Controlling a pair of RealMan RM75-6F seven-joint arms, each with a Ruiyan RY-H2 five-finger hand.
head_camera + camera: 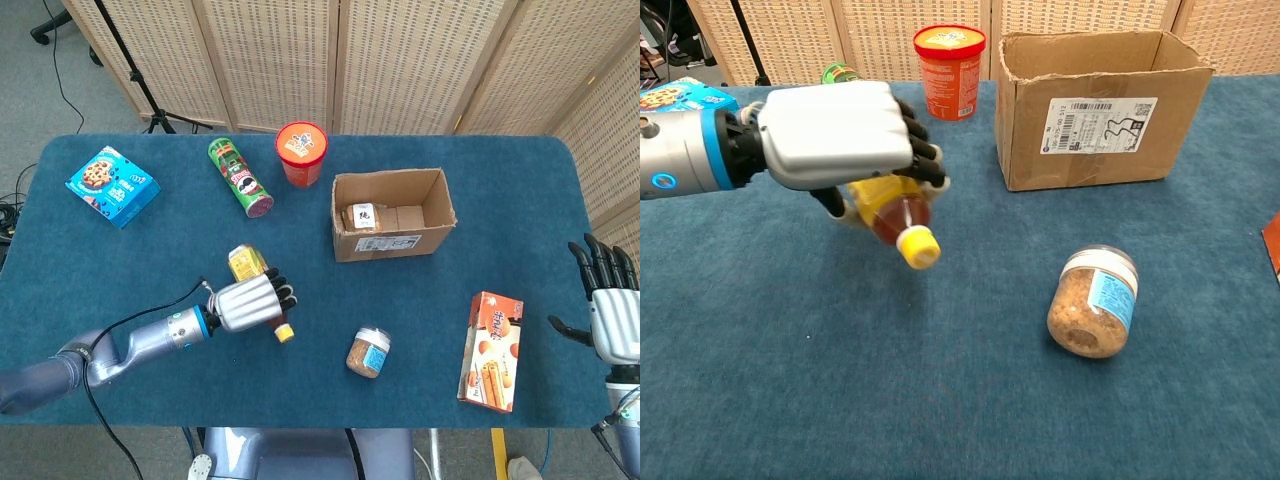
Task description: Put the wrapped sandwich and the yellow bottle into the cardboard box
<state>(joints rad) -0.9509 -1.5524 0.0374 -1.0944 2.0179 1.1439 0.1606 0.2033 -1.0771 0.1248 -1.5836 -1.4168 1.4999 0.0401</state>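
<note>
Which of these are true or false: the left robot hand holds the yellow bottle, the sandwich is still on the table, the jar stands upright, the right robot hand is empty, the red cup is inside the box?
1. The left robot hand holds the yellow bottle. True.
2. The wrapped sandwich lies on the table. False: it is inside the cardboard box.
3. The jar stands upright. False: it lies on its side.
4. The right robot hand holds nothing. True.
5. The red cup is inside the box. False: it stands outside it.
</note>
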